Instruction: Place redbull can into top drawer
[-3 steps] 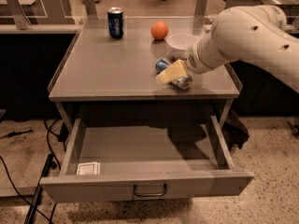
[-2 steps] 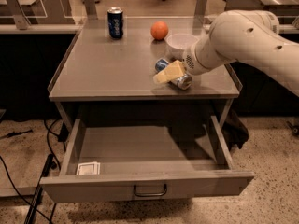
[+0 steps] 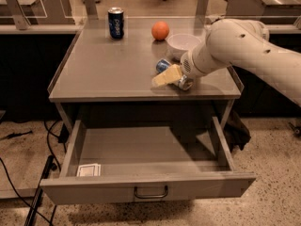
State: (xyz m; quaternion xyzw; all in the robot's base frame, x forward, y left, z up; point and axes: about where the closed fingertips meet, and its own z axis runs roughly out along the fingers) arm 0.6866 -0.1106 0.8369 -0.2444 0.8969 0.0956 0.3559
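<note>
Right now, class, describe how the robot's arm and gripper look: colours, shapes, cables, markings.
The arm is a thick, smooth white shell of rounded sections, with a few small dark dots on its widest part. No loose cables or logos show. The gripper, at the redbull can near the front right of the table, is pale cream-yellow.

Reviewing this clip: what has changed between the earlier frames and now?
The white robot arm has sunk slightly and shifted leftward in view. Its gripper stays at the slim blue-and-silver Red Bull can, which lies on its side on the grey table and has not visibly moved. Nothing was lifted or released. The dark blue Pepsi can, round orange, white bowl and open grey top drawer are unchanged.
</note>
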